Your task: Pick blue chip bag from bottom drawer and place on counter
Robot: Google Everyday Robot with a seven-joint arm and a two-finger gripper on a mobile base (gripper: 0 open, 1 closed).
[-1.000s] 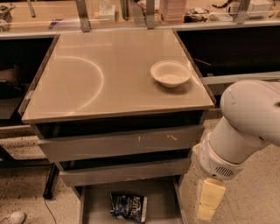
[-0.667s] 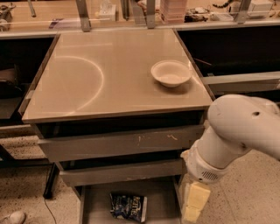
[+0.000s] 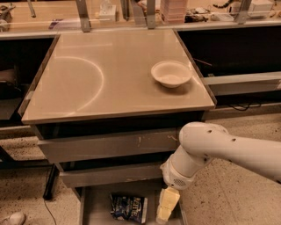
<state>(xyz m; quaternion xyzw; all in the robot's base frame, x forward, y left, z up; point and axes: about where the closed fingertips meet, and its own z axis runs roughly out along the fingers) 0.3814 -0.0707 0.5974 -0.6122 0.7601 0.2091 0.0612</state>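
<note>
The blue chip bag (image 3: 128, 207) lies flat on the grey floor of the open bottom drawer (image 3: 94, 206) at the bottom of the camera view. My gripper (image 3: 165, 206) hangs from the white arm (image 3: 206, 151) over the drawer's right side, just right of the bag and apart from it. The counter (image 3: 88, 83) is the glossy beige top above the drawers, with a curved arc mark on its left half.
A white round bowl (image 3: 171, 73) stands on the counter's right side. Two closed grey drawer fronts (image 3: 109, 147) sit above the open drawer. A cluttered wooden bench (image 3: 131, 13) runs along the back. Speckled floor (image 3: 232, 197) lies to the right.
My arm has swung left and down, bringing the gripper from right of the drawer to over its right side, close to the bag. The bag and bowl have not moved.
</note>
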